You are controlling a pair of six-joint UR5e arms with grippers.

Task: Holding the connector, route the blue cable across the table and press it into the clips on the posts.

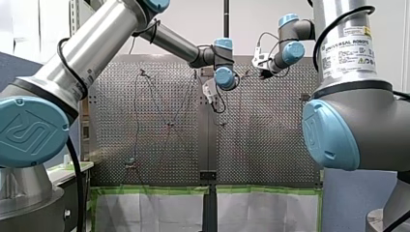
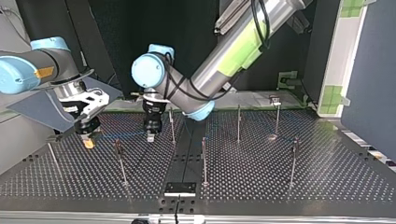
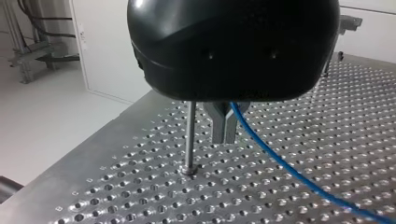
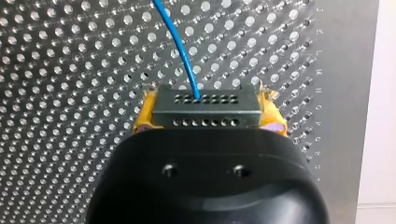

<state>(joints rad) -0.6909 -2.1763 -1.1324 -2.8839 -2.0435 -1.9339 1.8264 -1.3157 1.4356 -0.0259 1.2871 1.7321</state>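
Clamping the connector (image 4: 205, 112) between its yellow pads (image 4: 145, 115), my right hand (image 4: 208, 103) holds it level above the table (image 4: 56, 93). The blue cable (image 4: 180, 46) leaves the connector's far face and runs off ahead of the hand.

In the top view this hand sits low at the view's left, and the cable stretches from it in a fairly straight line to my left hand (image 3: 225, 126), a short way off toward the middle. There the metal fingers are drawn together with the cable coming out from between them, so I read it as pinched. A thin post (image 3: 189, 135) stands just beside those fingers, and past them the cable trails down across the table.

A faint blue line seems to carry on toward the posts at the top view's right. It is too thin for me to say whether it sits in any clip there.

I judge the routing to be under way, with the stretch between the two hands being the part in hand. The next move calls for lining that stretch up over the clip on the post beside my left hand. Then I would press it down with the line taut, the connector kept firmly clamped, and the fingers clear of the post.
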